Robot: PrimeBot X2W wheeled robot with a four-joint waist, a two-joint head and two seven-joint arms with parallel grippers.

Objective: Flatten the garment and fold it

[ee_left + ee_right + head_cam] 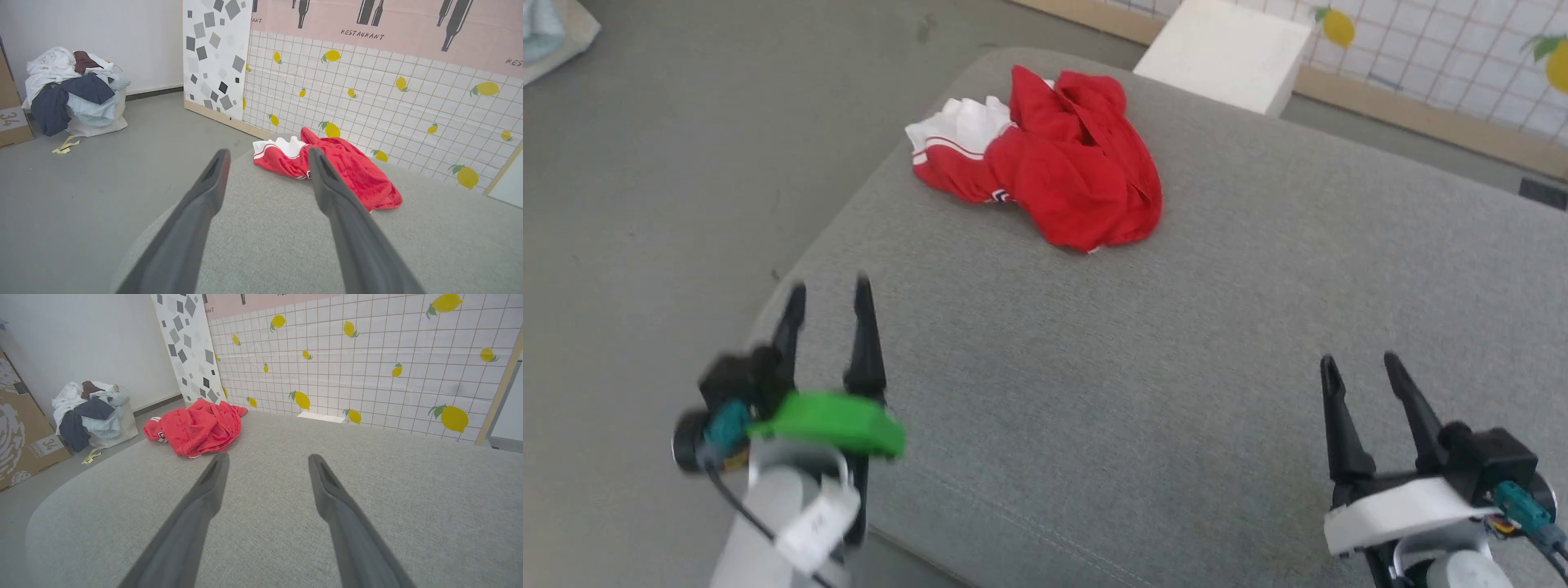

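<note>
The garment [1054,163] lies crumpled in a low heap on the grey padded surface [1176,367], not flattened and not folded. No gripper touches it. Its long axis runs slantwise across the head view. One end, turned white side out and edged with striped trim, points away to the robot's left. The bulkier red end points nearer and to the right.

The left gripper [829,287] hovers over the near left edge of the surface, its two dark fingers spread wide with nothing between them. The garment sits well ahead of these fingertips and somewhat to their right. In the left wrist view the white end shows in the gap between the two fingers, beyond their tips. The right-hand finger crosses in front of the red cloth, and the rest trails off past that finger to the right.

The right gripper [1360,362] hangs over the near right part of the surface, its jaws also wide apart and empty. The garment lies well ahead of it and far to the left of its fingertips. In the right wrist view the heap sits beyond and left of the left-hand finger, with bare grey cloth straight ahead between the jaws.

Beyond the garment stands a lemon-print wall panel [367,102]. A pile of laundry [73,94] sits on the floor off to the left.
</note>
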